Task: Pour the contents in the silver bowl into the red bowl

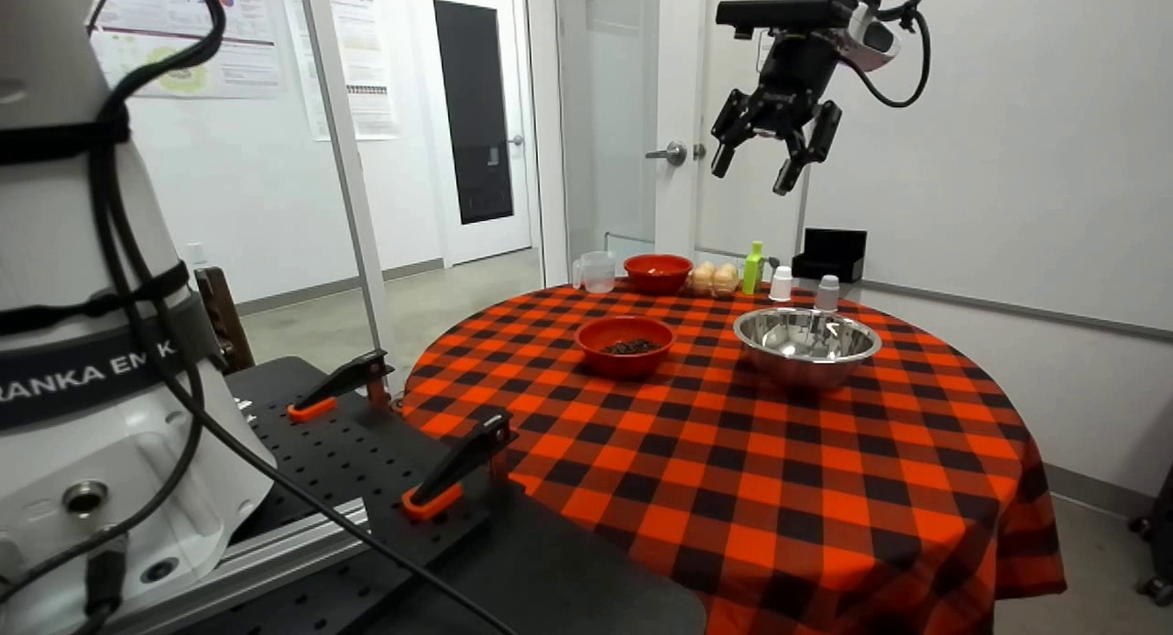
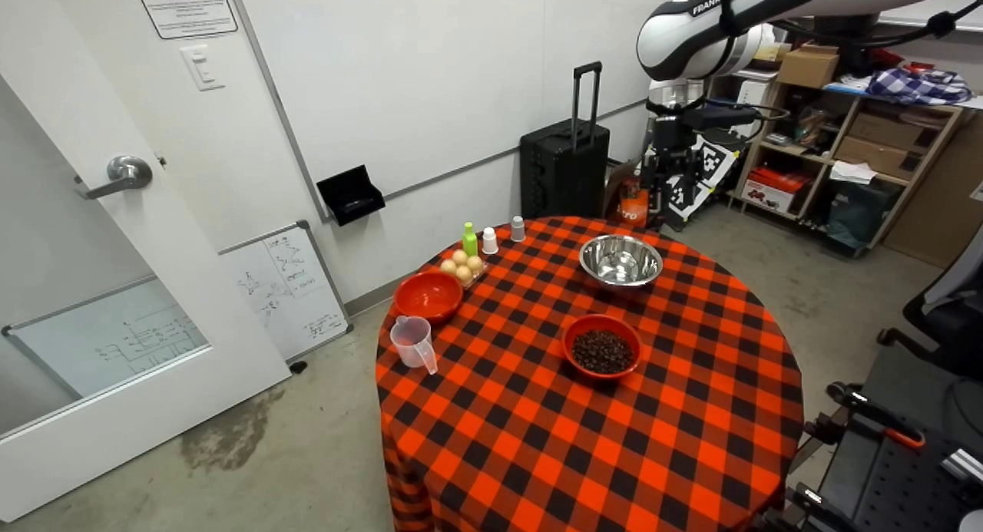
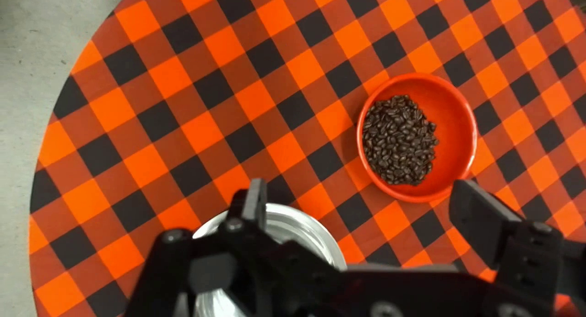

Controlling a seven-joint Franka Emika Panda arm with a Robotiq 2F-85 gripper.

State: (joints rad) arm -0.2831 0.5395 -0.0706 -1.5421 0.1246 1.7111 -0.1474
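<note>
While the jaws hang spread above the round, cloth-covered desk, the silver bowl stands upright on it, below them and well apart in an exterior view. In the wrist view one side of the jaws hides part of that bowl, and the red bowl holding dark beans shows just past the other side's tip. A second red bowl stands well apart from both, just beside a translucent jug and near some eggs.
</note>
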